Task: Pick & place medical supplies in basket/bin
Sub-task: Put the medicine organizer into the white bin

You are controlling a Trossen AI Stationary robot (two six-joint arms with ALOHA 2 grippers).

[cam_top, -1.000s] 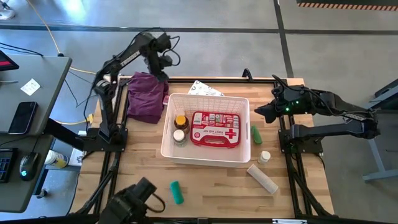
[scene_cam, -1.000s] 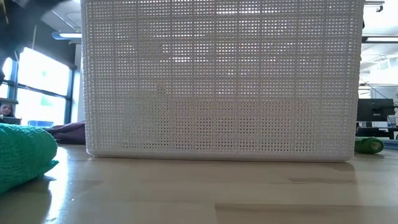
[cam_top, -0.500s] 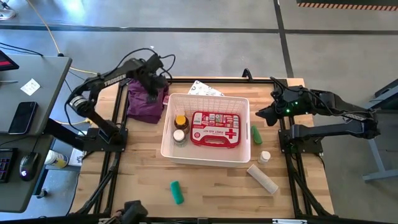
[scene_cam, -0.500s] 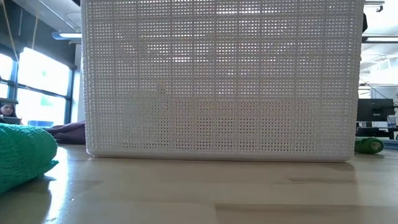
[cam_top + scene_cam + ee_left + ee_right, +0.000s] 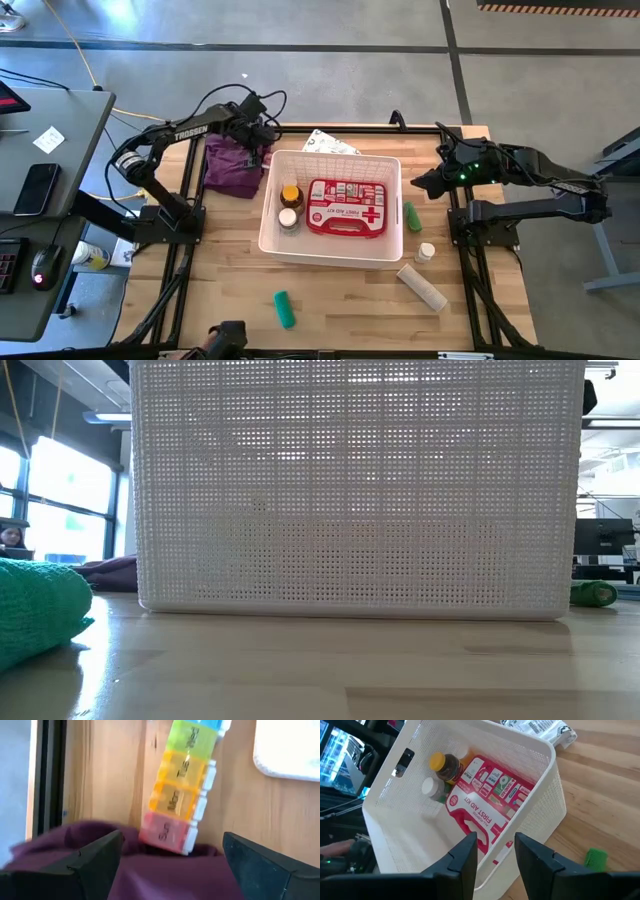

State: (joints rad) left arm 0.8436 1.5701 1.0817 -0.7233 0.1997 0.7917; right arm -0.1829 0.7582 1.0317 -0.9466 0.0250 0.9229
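Observation:
The rainbow pill organizer [image 5: 182, 790] lies on the wood beside the white basket [image 5: 332, 245], its pink end resting on the purple cloth [image 5: 232, 165]. My left gripper [image 5: 172, 862] hangs open above that cloth [image 5: 170, 880], one finger on either side of the pink end and apart from it. In the high view the basket hides most of the organizer. In the basket lie the red first-aid pouch [image 5: 346, 207], an amber bottle [image 5: 291, 194] and a white-capped bottle [image 5: 288, 220]. My right gripper [image 5: 420, 182] waits open beyond the basket's right wall.
A white printed packet [image 5: 330, 143] lies behind the basket. Right of the basket lie a green tube [image 5: 412, 216], a small white-capped bottle [image 5: 426, 252] and a beige roll [image 5: 422, 287]. A green roll [image 5: 285, 308] lies near the front edge.
My left gripper has come down from above the table's far left edge toward the purple cloth, rolling at the wrist as it sank. The right arm has kept still.

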